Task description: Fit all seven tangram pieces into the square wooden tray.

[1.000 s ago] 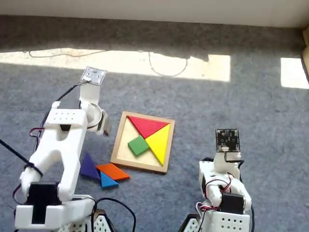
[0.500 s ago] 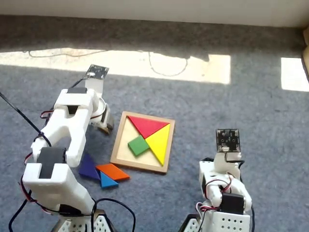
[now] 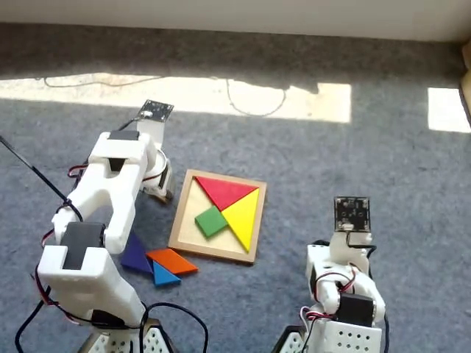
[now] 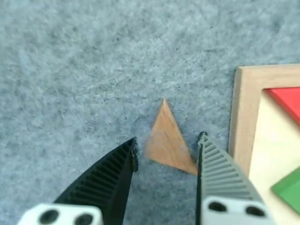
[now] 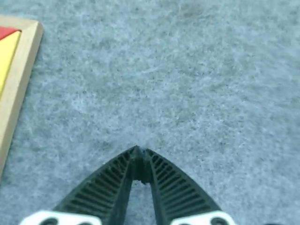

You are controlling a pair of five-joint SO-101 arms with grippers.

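Triangle [image 4: 168, 140] lies just left of tray [image 4: 240, 117], left gripper [image 4: 167, 138] spread wide around it, right gripper [image 5: 141, 152] closed, empty.

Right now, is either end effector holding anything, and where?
Nothing held. The left end effector is open around the tan triangle; the right end effector is shut, empty.

The square wooden tray [image 3: 179, 215] lay flat on the grey carpet [image 3: 353, 147], holding a red triangle [image 3: 224, 191] at 12 o'clock, a yellow triangle [image 3: 244, 213] at 4 o'clock and a green square [image 3: 210, 220] just off centre toward 8 o'clock. A purple triangle [image 3: 135, 254], an orange parallelogram [image 3: 173, 261] and a blue triangle [image 3: 163, 274] clustered together off its 8 o'clock corner. A tan triangle [image 4: 168, 143] lay just beside its 9 o'clock rim.
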